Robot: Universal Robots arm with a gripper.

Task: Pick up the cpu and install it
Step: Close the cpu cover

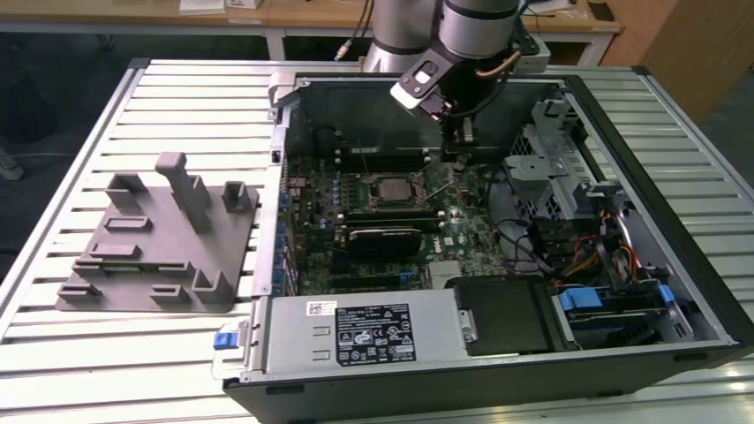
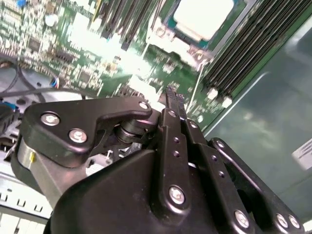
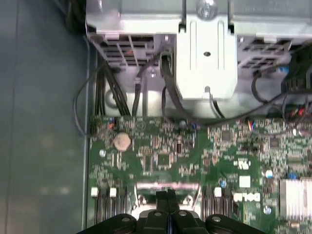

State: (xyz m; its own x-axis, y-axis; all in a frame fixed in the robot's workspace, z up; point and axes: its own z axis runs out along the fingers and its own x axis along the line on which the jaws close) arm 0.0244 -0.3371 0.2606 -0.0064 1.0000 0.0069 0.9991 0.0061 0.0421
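One gripper [image 2: 170, 92], closed on nothing (jaws together), hangs above the board [image 2: 87, 44]; the cpu [image 2: 204, 17] lies in its socket [image 2: 175, 46] just ahead of it.

cpu [image 2: 204, 15] silvery sq, flat in mobo socket [image 2: 170, 44].

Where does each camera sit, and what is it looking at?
Exterior view: off the arm, above, looking down into the computer case; arm and gripper show.
Second wrist view: on the arm, looking along the gripper's linkage at motherboard and cpu.
First wrist view: on the arm, looking past the gripper at the motherboard.
All three share gripper and motherboard.
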